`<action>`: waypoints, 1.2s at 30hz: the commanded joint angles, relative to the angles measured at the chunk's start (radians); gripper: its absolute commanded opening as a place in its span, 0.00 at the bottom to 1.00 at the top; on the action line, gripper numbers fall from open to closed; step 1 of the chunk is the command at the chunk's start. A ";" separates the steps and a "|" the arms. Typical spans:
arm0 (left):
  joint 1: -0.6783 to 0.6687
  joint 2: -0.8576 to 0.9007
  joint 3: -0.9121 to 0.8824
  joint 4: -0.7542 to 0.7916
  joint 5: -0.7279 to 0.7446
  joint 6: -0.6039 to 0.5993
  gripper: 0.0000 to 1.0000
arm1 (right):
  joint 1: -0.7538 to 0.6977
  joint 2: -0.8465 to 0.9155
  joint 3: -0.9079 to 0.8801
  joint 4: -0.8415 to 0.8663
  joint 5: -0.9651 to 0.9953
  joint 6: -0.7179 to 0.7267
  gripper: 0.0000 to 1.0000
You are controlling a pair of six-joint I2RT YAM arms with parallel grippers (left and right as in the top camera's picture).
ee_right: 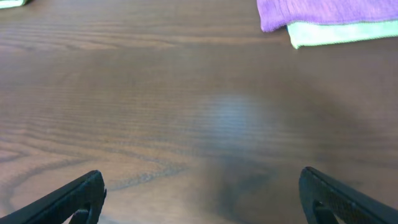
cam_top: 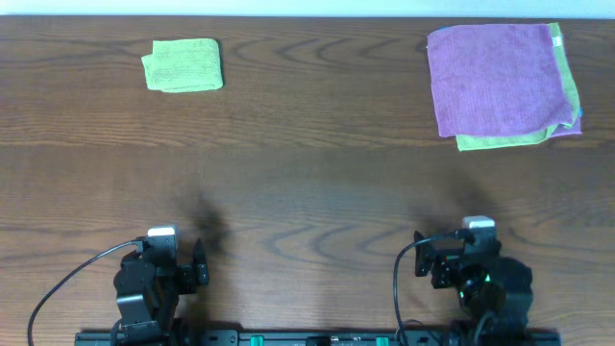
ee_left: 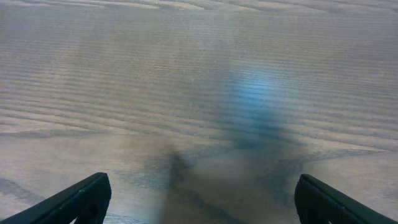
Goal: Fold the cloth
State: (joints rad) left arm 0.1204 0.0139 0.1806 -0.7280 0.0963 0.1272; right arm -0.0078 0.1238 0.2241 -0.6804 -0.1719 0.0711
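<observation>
A purple cloth (cam_top: 495, 77) lies spread at the table's far right, on top of a green cloth (cam_top: 500, 140) whose edges show beneath it; both also show at the top of the right wrist view, purple (ee_right: 323, 12) and green (ee_right: 342, 34). A small folded green cloth (cam_top: 183, 64) lies at the far left. My left gripper (ee_left: 202, 199) is open and empty over bare wood near the front left edge (cam_top: 173, 264). My right gripper (ee_right: 202, 196) is open and empty near the front right edge (cam_top: 466, 259). Both are far from the cloths.
The wooden table (cam_top: 307, 183) spans the whole view. Black cables (cam_top: 67, 279) run from each arm base at the front edge.
</observation>
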 commanded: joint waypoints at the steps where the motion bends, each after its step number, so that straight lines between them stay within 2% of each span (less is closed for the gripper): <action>1: -0.005 -0.010 -0.016 -0.008 -0.019 -0.012 0.95 | -0.025 0.136 0.108 0.006 0.042 0.074 0.99; 12: -0.005 -0.010 -0.015 -0.008 -0.019 -0.012 0.95 | -0.078 0.794 0.581 -0.021 0.076 0.069 0.99; 22: -0.005 -0.010 -0.016 -0.008 -0.019 -0.012 0.95 | -0.079 1.396 1.087 -0.095 0.075 -0.026 0.99; 27: -0.005 -0.010 -0.015 -0.008 -0.019 -0.012 0.95 | -0.079 1.580 1.205 -0.084 0.074 -0.043 0.99; 31: -0.005 -0.010 -0.015 -0.008 -0.019 -0.012 0.95 | -0.079 1.658 1.205 0.005 0.071 -0.043 0.99; 36: -0.005 -0.010 -0.016 -0.008 -0.019 -0.012 0.95 | -0.079 1.715 1.204 0.005 0.069 -0.090 0.99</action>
State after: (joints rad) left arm 0.1204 0.0105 0.1799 -0.7273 0.0929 0.1268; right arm -0.0822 1.8187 1.4071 -0.6819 -0.1028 0.0353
